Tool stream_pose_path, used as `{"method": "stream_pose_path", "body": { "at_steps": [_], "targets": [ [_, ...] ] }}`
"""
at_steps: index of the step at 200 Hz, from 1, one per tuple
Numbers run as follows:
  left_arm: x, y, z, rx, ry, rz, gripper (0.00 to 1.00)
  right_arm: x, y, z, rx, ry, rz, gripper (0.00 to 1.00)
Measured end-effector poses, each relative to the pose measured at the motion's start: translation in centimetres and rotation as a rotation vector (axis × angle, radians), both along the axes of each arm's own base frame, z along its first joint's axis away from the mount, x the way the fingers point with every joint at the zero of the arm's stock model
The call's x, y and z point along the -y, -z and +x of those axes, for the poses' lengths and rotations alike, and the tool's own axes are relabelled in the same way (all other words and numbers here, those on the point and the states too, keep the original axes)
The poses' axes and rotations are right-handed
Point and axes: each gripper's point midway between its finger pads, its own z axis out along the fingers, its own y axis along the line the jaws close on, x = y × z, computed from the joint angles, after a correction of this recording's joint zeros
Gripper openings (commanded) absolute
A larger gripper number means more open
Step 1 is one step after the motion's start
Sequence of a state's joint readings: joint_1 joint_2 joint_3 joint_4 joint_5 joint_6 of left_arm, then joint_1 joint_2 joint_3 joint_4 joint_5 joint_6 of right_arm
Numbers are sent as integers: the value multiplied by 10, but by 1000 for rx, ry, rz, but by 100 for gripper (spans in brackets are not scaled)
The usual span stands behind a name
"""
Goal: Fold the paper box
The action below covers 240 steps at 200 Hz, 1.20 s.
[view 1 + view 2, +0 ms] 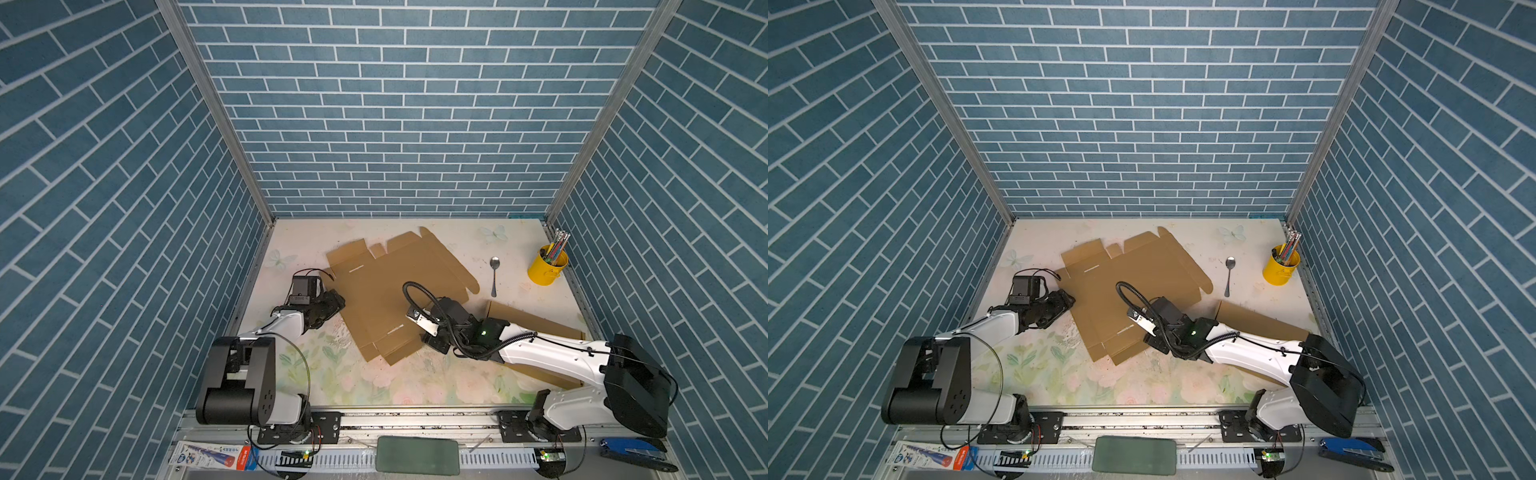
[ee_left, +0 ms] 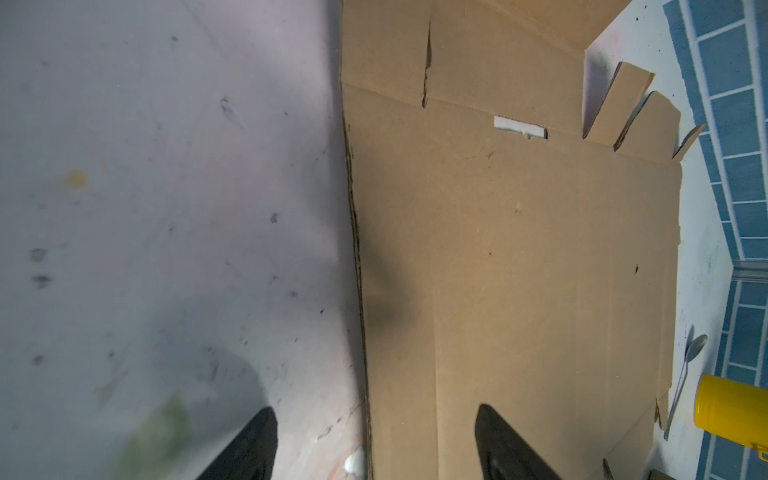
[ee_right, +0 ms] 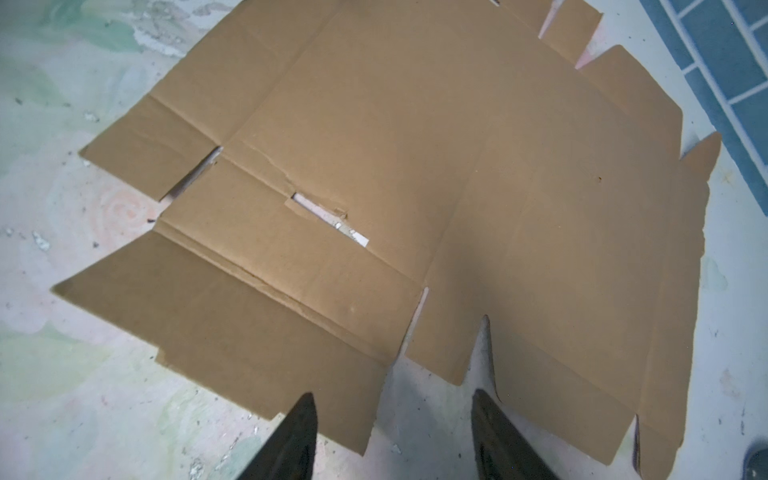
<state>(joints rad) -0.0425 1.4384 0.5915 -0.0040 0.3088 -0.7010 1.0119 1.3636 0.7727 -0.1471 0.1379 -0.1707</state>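
Note:
The paper box is a flat, unfolded brown cardboard blank lying in the middle of the table, with flaps and slots along its edges. My left gripper is low at the blank's left edge. In the left wrist view it is open and holds nothing: the cardboard edge runs between the fingers, one over the table, one over the sheet. My right gripper is at the blank's near right corner. It stands open over a notch between two flaps, gripping nothing.
A second cardboard sheet lies under my right arm. A spoon and a yellow cup of pens stand at the back right. Blue brick walls close in three sides of the floral table.

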Motion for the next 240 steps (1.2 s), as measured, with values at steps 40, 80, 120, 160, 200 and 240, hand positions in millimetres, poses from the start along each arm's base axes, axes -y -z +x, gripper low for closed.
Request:
{"method": "stream_pose_path", "body": {
  "at_steps": [40,80,120,160,200,240],
  "targets": [
    [10,2,24,83,-17,-50,64,15,-6,24,-51,168,84,60],
    [16,5,33,130,-36,-89,47,24,-10,39,-89,285,143,60],
    [19,8,31,131,-55,-111,28,29,-11,46,-102,361,160,60],
    [18,-5,32,155,-88,-130,5,58,-18,70,-149,578,196,63],
    [12,-53,29,248,-136,-139,0,81,-29,66,-185,724,228,63],
    [-7,-85,12,342,-263,-150,0,88,-42,66,-262,858,312,44]
  ]
}}
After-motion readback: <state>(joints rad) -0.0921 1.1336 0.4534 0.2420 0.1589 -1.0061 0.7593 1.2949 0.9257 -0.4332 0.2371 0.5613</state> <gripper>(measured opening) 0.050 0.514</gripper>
